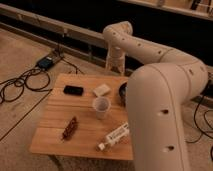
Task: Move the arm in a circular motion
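The arm is cream-white, thick and tubular, and fills the right half of the camera view. Its big near segment rises in front of the table's right side. A rounded elbow sits high at the back. From it a slimmer segment hangs down to the gripper, which is high above the wooden table.
On the table are a black phone, a white block, a paper cup, a brown snack, a lying white bottle and a dark bowl half hidden by the arm. Cables and a power box lie on the floor left.
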`<state>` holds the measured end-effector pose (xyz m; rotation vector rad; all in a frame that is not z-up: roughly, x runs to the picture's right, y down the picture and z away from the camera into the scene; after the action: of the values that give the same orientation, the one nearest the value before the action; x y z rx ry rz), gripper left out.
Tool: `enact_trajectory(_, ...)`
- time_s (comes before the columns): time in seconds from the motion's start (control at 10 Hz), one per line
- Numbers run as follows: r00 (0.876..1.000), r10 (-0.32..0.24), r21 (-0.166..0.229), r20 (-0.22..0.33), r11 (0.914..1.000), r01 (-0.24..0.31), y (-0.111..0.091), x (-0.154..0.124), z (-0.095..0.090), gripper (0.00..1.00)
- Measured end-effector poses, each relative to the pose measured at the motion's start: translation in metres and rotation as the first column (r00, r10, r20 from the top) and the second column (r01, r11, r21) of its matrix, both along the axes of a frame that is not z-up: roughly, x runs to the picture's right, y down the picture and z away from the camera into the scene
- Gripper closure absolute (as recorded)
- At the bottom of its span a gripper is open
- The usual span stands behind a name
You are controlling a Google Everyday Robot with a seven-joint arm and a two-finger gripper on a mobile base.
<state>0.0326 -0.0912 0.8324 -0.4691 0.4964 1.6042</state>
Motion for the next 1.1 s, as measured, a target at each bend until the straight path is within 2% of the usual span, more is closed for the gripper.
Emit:
enact_trajectory(0.2, 0.992, -0.098, -0.001, 0.076, 0.9951, 0.099, 0.000, -0.056, 0.004, 0.35)
enact_trajectory(0.3, 0.977, -0.167, -0.001, 0.134, 0.9857, 0.168, 0.007, -0.094, 0.002, 0.35)
enact_trajectory(0.5, 0.935, -0.268, 0.004, 0.232, 0.9615, 0.275, 0.030, -0.148, -0.012, 0.35)
enact_trajectory(0.6, 0.900, -0.328, 0.021, 0.288, 0.9415, 0.336, 0.046, -0.178, -0.026, 0.35)
enact_trajectory(0.7, 0.854, -0.393, 0.041, 0.340, 0.9136, 0.405, 0.069, -0.203, -0.044, 0.35)
enact_trajectory(0.8, 0.816, -0.442, 0.059, 0.374, 0.8887, 0.455, 0.088, -0.217, -0.062, 0.35)
enact_trajectory(0.9, 0.772, -0.489, 0.076, 0.405, 0.8598, 0.505, 0.112, -0.227, -0.083, 0.35)
enact_trajectory(1.0, 0.739, -0.519, 0.086, 0.429, 0.8379, 0.539, 0.134, -0.230, -0.102, 0.35)
enact_trajectory(1.1, 0.726, -0.529, 0.087, 0.440, 0.8295, 0.552, 0.150, -0.230, -0.116, 0.35)
